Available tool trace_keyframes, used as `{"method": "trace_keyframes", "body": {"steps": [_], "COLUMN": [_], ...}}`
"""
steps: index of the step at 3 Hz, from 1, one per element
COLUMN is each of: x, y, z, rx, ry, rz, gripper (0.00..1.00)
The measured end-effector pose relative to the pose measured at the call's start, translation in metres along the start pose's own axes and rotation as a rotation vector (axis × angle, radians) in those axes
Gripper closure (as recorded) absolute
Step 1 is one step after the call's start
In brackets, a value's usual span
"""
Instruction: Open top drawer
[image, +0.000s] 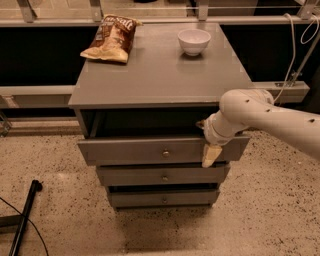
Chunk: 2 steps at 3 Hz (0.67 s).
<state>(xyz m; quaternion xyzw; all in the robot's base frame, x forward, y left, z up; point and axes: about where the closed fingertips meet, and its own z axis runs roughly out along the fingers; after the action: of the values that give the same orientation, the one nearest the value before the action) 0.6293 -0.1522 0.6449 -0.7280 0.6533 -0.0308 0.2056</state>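
**Top drawer is partly open**

A chip bag (111, 39) lies on the left of the grey cabinet (160, 75). Below, the top drawer (145, 150) sticks out. A white bowl (194, 41) sits further right. The gripper (210, 153) hangs at the drawer's right front. I cannot tell if it is gripping.

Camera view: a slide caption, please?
Gripper at the front of the partly open top drawer; chip bag and bowl on the cabinet top.

top drawer (145, 150) standing out with an open dark gap above its front, hand (210, 155) and arm (270, 117) crossing its right end, left end free, chip bag (112, 39) and bowl (194, 40) far back on the surface (160, 75)
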Motion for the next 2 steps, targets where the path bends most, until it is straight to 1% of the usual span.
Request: {"method": "trace_keyframes", "body": {"steps": [1,2], "x": [-0.004,-0.013], "y": [0.013,0.028], "z": [-0.005,-0.019], "rx": [-0.046,-0.071], "ry": [-0.009,-0.009], "rz": [-0.012,-0.034], "gripper": [0.23,0.45]}}
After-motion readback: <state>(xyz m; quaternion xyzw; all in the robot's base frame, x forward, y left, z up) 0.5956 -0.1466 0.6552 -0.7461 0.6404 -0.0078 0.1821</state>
